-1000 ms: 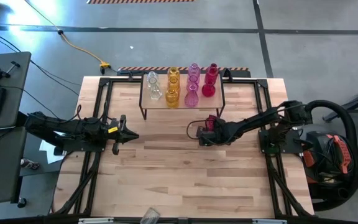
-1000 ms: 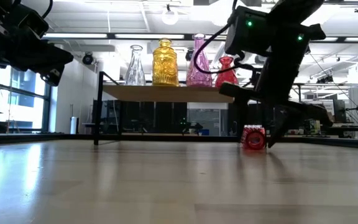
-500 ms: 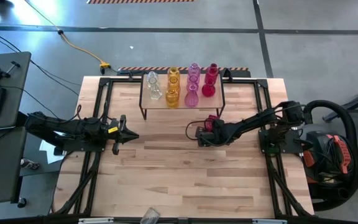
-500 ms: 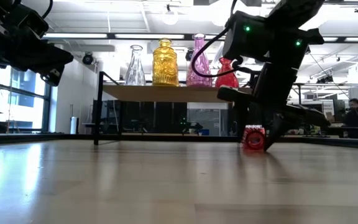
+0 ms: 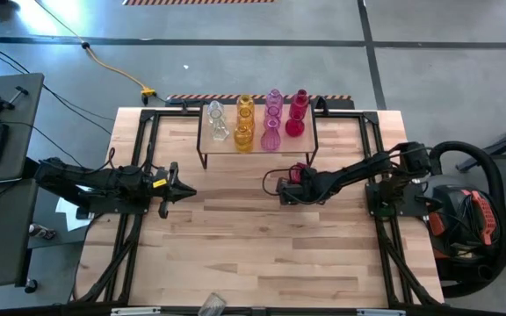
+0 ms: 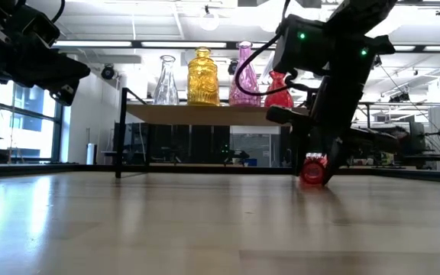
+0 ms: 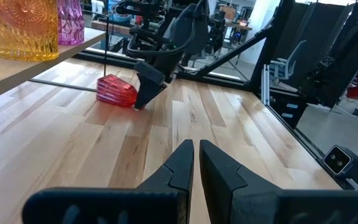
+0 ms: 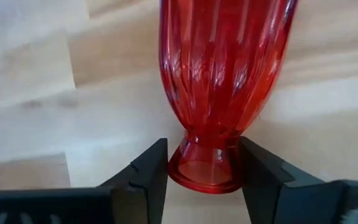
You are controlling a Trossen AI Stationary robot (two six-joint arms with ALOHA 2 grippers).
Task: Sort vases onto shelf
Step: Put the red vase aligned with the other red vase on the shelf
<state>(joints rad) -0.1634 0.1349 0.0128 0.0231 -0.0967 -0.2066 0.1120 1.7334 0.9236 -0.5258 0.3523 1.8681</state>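
A red vase (image 8: 222,68) lies on its side on the wooden table, in front of the shelf's right end (image 5: 290,181). My right gripper (image 8: 204,174) slants down onto its narrow end, and its fingers close on the flared rim. The shelf (image 5: 222,147) stands at the table's far side. It carries clear (image 5: 217,121), amber (image 5: 244,123), pink (image 5: 272,118) and red (image 5: 296,114) vases, all upright. My left gripper (image 5: 187,191) is shut on nothing and hovers level over the table's left half. My right gripper has the red vase's flared rim (image 8: 194,177) at the narrow end between its two fingers, one on each side. The fingers (image 8: 151,171) come slanting down from the table's right side and lie across the vase. The vase's body (image 6: 312,171) lies on the table.
A clear glass object (image 5: 211,306) lies at the table's near edge. The table's black frame rails (image 5: 148,132) run beside the shelf. Bare wood stretches between the two arms and toward the near edge.
My right gripper's fingers have drawn together around the red vase's narrow end while the hand stayed in place. The vase still lies on the table.
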